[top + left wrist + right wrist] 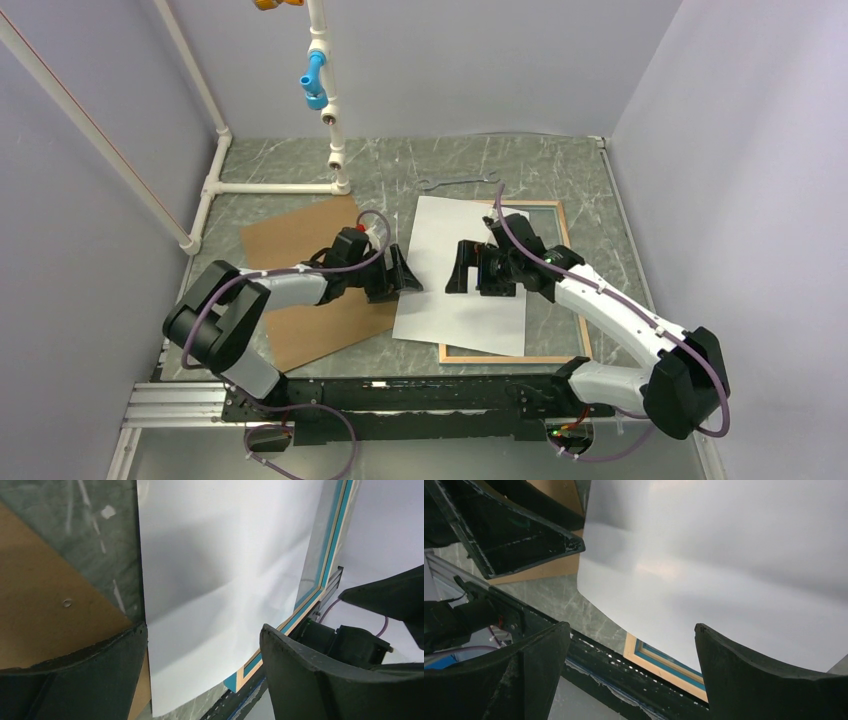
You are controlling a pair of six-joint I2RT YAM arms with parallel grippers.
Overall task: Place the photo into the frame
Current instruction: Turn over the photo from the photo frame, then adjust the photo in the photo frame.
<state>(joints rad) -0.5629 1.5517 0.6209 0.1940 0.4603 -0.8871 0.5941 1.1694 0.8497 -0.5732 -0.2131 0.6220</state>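
Seeing left claw (405, 272), right claw (458, 268) agape, empty | white-backed rectangular photo (450, 320) overhangs tan wooden frame (540, 203) leftward | my left claw nearer.

photo (452, 322) on frame (505, 357) (overhanging left), board (300, 250) left

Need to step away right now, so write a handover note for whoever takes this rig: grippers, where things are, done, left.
Left gripper: open, empty, at the photo's left edge.
Right gripper: open, empty, over the photo's middle.
The photo: white side up, skewed across the frame, its left side overhanging onto the table.
The frame: lying tan back up.
Done: photo laid on the frame.
Left: square it and seat it inside; the brown backing board lies to the left.
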